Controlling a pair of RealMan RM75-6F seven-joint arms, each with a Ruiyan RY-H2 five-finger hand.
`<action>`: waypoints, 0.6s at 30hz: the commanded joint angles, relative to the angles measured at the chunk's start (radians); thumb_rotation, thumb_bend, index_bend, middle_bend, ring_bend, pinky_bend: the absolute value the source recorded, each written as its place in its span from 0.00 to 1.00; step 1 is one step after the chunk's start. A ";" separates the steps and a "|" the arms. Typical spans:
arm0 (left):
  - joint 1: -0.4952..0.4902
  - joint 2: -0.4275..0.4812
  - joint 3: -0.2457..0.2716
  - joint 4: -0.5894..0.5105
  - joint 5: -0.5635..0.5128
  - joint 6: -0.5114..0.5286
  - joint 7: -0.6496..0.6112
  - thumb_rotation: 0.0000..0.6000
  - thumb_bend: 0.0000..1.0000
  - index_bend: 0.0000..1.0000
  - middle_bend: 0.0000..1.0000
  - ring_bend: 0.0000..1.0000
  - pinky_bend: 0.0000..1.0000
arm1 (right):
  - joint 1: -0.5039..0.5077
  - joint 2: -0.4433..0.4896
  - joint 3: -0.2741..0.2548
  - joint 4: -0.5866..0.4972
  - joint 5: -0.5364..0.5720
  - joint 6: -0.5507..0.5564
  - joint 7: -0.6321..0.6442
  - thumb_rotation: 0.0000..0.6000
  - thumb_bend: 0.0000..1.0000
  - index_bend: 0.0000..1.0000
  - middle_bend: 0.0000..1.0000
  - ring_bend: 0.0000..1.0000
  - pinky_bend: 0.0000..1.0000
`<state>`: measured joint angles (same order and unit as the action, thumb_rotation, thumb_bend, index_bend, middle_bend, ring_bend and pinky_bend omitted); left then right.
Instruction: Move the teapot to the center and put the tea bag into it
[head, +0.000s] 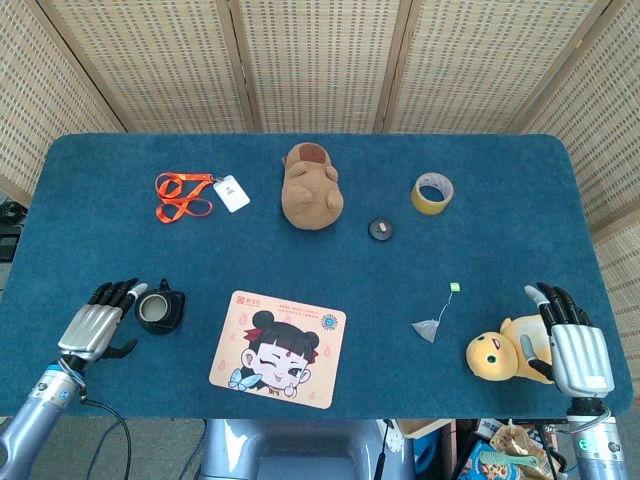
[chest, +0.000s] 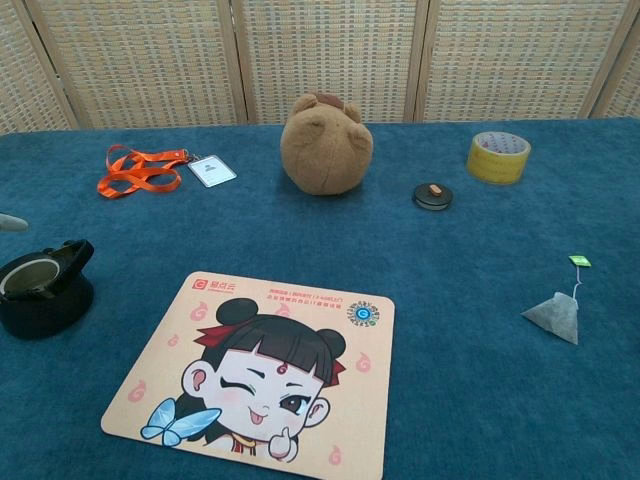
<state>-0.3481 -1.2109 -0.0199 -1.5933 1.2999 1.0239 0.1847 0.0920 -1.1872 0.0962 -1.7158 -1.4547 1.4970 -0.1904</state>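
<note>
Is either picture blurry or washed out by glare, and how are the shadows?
Head view: sharp, evenly lit, no glare; only faint shadows beside the teapot and tape roll. Chest view: also sharp, soft shadow under the plush, no glare.
</note>
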 joint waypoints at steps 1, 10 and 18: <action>0.000 -0.016 -0.006 0.026 -0.023 0.001 -0.001 1.00 0.32 0.00 0.00 0.00 0.00 | 0.000 0.001 0.000 0.000 0.002 -0.002 -0.001 1.00 0.57 0.18 0.21 0.14 0.31; 0.001 -0.048 -0.014 0.074 -0.038 0.019 -0.008 1.00 0.29 0.00 0.00 0.00 0.00 | 0.003 -0.002 0.002 0.001 0.007 -0.008 -0.004 1.00 0.57 0.18 0.21 0.14 0.31; -0.017 -0.083 -0.027 0.127 -0.061 -0.001 -0.016 1.00 0.29 0.00 0.00 0.00 0.00 | 0.003 -0.003 0.003 0.005 0.012 -0.008 -0.004 1.00 0.57 0.18 0.21 0.14 0.31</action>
<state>-0.3614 -1.2902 -0.0450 -1.4708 1.2422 1.0262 0.1694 0.0948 -1.1903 0.0995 -1.7111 -1.4427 1.4887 -0.1946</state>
